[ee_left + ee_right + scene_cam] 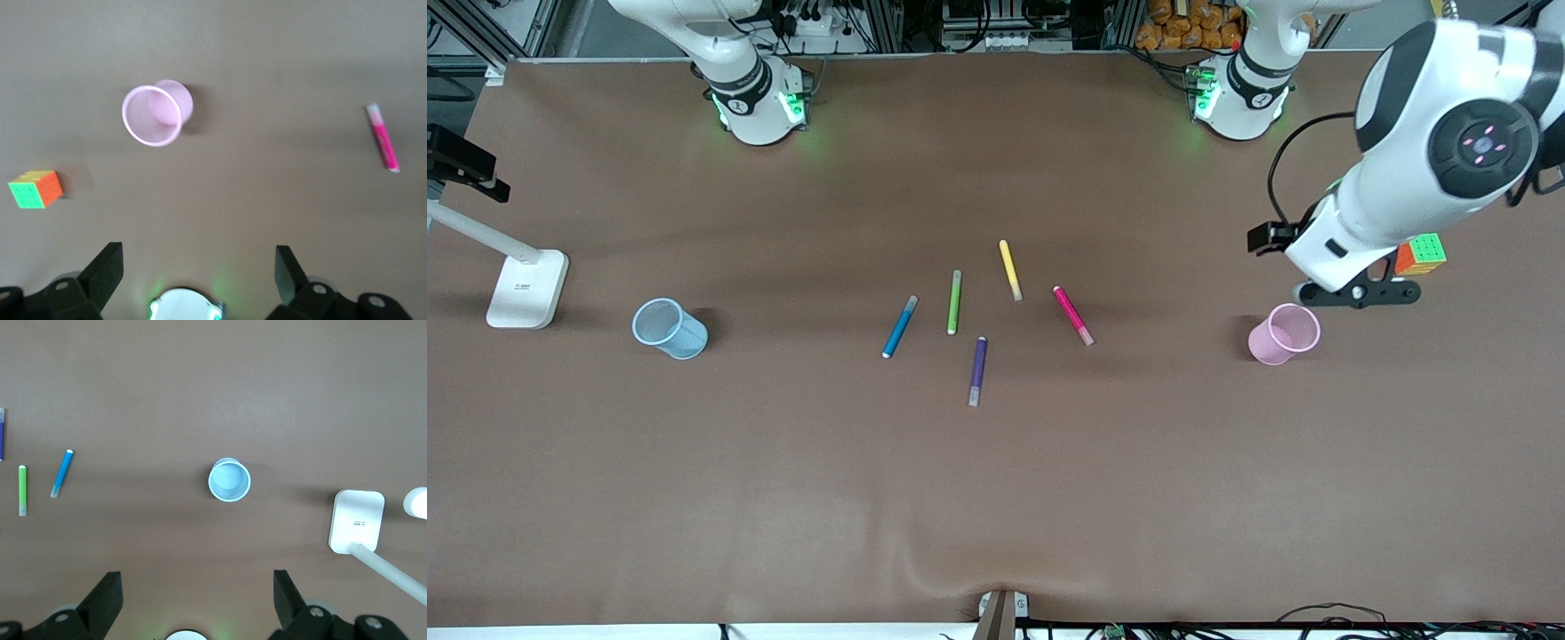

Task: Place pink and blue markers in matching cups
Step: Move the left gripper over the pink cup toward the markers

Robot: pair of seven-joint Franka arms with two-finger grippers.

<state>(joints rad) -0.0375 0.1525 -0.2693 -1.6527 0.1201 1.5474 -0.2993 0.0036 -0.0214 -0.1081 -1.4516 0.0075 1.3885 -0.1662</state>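
Nearest lies the purple marker [978, 369], just below the mid-frame blue marker [899, 326] and pink marker [1073, 316], which look light, stiff and probably slick, best pinched mid-barrel; the left gripper [197, 252] gapes empty over the table by the pink cup [1284, 333], the right gripper [195, 577] likewise by the blue cup [670, 328].

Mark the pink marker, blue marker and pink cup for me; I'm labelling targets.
pink marker [1072, 316], front view, middle of its barrel.
blue marker [899, 327], front view, middle of its barrel.
pink cup [1268, 348], front view, its outer wall.
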